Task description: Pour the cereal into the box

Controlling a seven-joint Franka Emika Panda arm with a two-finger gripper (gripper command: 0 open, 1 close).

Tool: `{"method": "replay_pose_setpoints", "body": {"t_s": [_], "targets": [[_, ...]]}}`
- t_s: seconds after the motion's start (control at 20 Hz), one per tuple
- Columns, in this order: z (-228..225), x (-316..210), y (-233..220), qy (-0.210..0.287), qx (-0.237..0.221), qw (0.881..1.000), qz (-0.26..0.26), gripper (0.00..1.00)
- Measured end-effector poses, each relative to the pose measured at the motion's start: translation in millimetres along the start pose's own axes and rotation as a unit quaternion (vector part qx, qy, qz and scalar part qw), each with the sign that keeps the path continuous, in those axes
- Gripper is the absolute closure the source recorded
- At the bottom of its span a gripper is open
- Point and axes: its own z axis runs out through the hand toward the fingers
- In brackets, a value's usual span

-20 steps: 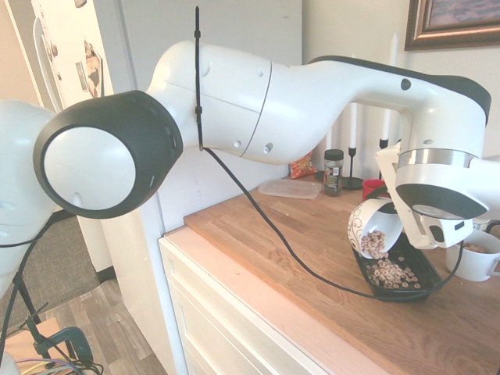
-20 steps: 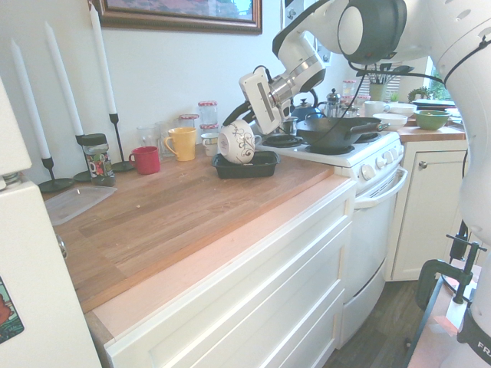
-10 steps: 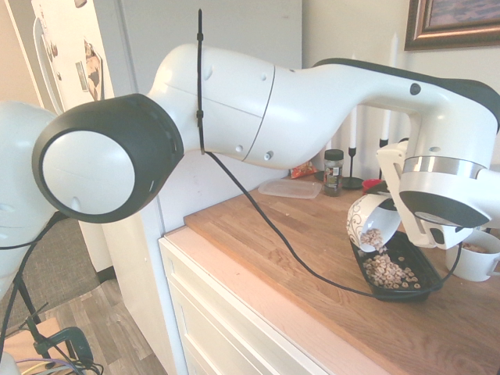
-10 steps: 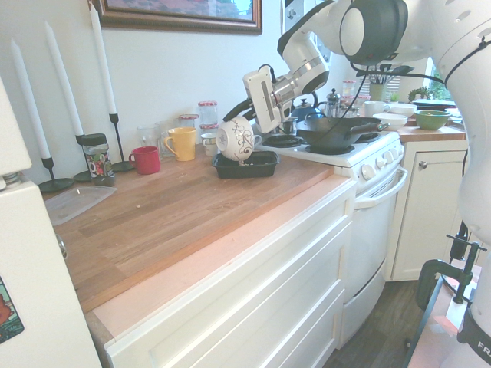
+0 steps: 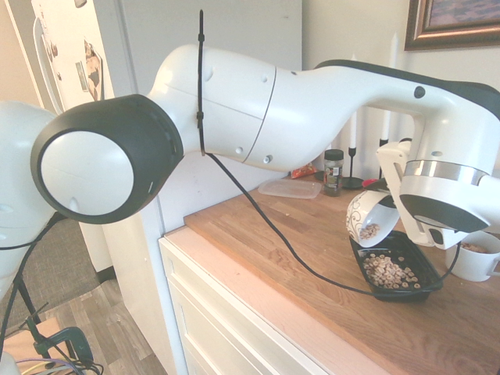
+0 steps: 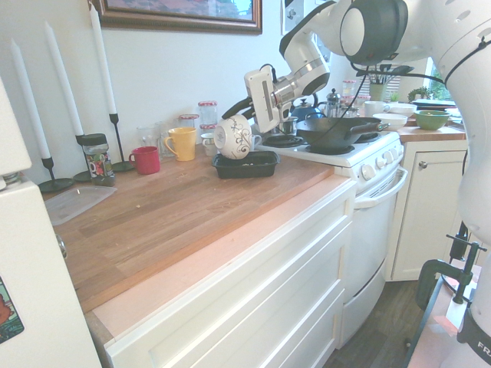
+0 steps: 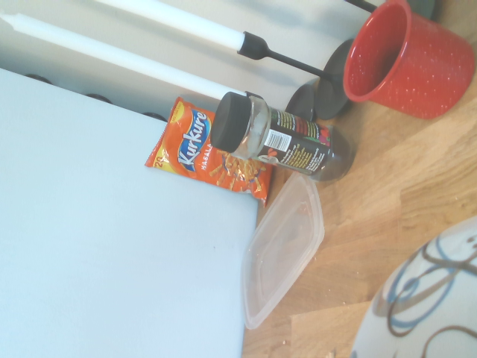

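This is a home kitchen. A long wooden counter [image 6: 176, 215] sits on white drawers [image 6: 268, 307]. Beside it stands a white stove [image 6: 353, 157] with a black pan [image 6: 337, 130]. Mugs [image 6: 182, 143] line the wall.

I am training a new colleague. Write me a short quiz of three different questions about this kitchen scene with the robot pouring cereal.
1. True or false: the white bowl is tilted, its mouth facing the black tray.
2. Where is most of the cereal? A) in the tray B) on the wooden counter C) in the red cup
3. Fill in: the gripper is ____ on the bowl's rim.

Key: 1 true. 2 A; a few pieces remain in the bowl. 3 shut.
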Motion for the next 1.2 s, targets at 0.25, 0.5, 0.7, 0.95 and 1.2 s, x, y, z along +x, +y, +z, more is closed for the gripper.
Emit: {"method": "replay_pose_setpoints", "body": {"t_s": [0.25,0.5,0.7,0.95,1.2], "targets": [[18,-19,-31,0.069,-0.064,0.996,-0.008,1.0],[95,-86,-104,0.151,-0.177,0.972,-0.026,1.0],[181,-124,-120,0.22,-0.273,0.935,-0.045,1.0],[238,-146,-96,0.289,-0.403,0.866,-0.064,1.0],[282,-183,-74,0.312,-0.463,0.823,-0.105,1.0]]}}
